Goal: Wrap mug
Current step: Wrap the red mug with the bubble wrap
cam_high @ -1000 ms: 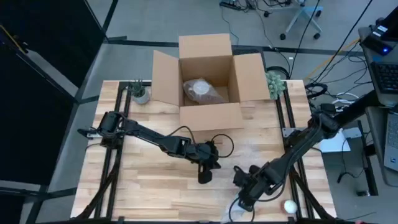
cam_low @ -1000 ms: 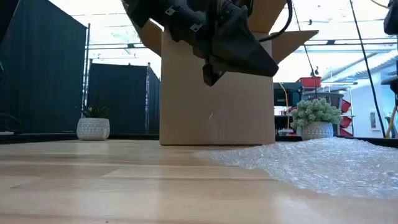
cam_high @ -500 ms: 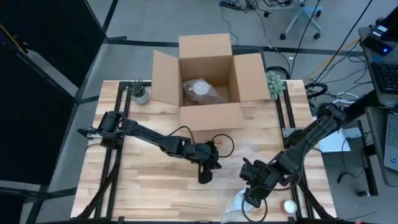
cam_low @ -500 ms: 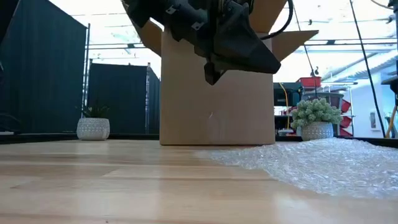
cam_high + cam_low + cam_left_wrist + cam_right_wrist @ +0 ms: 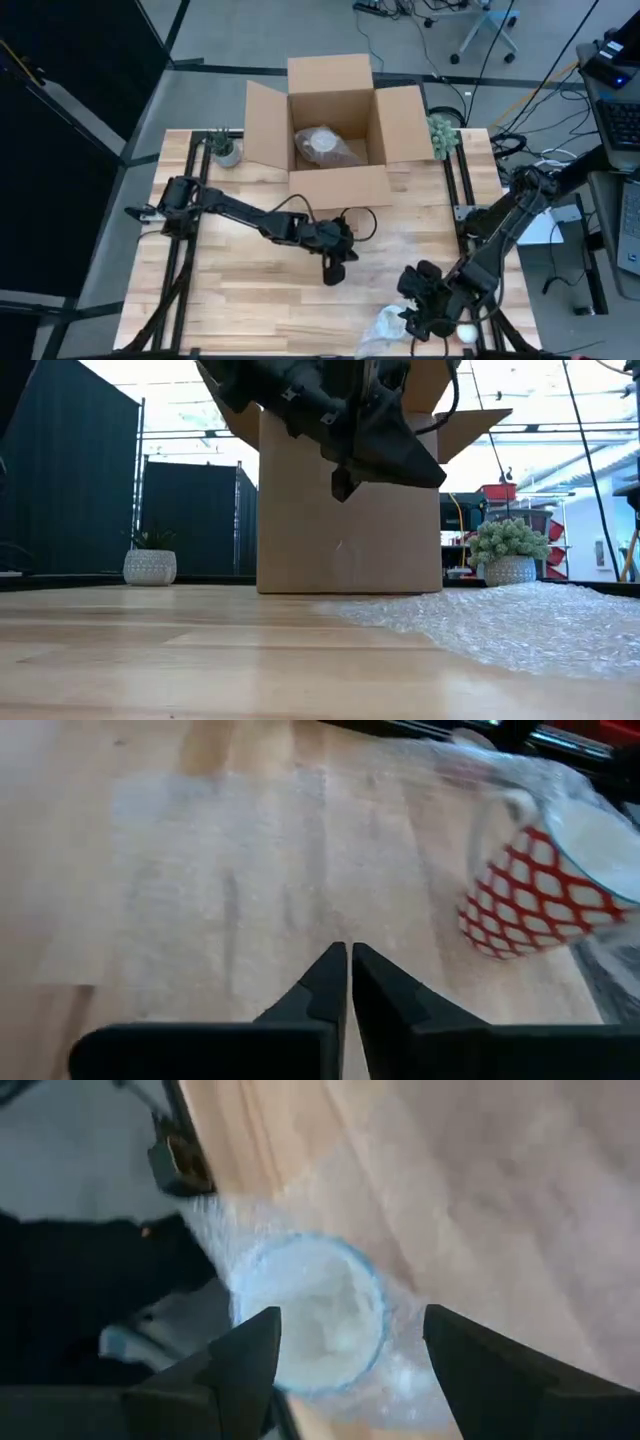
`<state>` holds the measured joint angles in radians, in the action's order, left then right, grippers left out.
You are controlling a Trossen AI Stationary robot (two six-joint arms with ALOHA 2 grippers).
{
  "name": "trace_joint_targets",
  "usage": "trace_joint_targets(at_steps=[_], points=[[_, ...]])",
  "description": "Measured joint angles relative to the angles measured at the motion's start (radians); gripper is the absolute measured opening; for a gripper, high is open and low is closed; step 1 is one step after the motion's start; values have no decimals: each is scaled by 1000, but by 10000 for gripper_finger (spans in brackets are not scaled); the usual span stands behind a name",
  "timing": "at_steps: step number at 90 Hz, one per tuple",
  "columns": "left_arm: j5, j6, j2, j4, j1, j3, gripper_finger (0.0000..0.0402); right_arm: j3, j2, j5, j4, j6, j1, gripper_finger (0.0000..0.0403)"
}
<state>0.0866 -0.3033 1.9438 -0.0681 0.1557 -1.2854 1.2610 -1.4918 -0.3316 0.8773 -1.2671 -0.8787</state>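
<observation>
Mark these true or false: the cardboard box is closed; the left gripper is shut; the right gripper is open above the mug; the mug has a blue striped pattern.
1. The cardboard box is closed. False: its flaps stand open, with a wrapped item inside.
2. The left gripper is shut. True: its fingers meet.
3. The right gripper is open above the mug. True.
4. The mug has a blue striped pattern. False: the left wrist view shows a red lattice on white, beside bubble wrap.

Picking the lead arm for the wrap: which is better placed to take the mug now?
Right, likely. The right gripper hangs open just above the mug on the bubble wrap, at the table's near edge. The left gripper is shut, mid-table, farther off.
</observation>
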Motion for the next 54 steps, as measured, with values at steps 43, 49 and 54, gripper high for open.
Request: trace_joint_targets(at_steps=[43, 49, 54], points=[[-173, 108, 36, 79, 21, 1, 161, 0, 0, -308, 41, 18, -132, 233], [-217, 103, 51, 81, 24, -1, 162, 0, 0, -322, 41, -2, -145, 233], [-240, 101, 52, 109, 29, -1, 162, 0, 0, -323, 41, -7, -150, 233]])
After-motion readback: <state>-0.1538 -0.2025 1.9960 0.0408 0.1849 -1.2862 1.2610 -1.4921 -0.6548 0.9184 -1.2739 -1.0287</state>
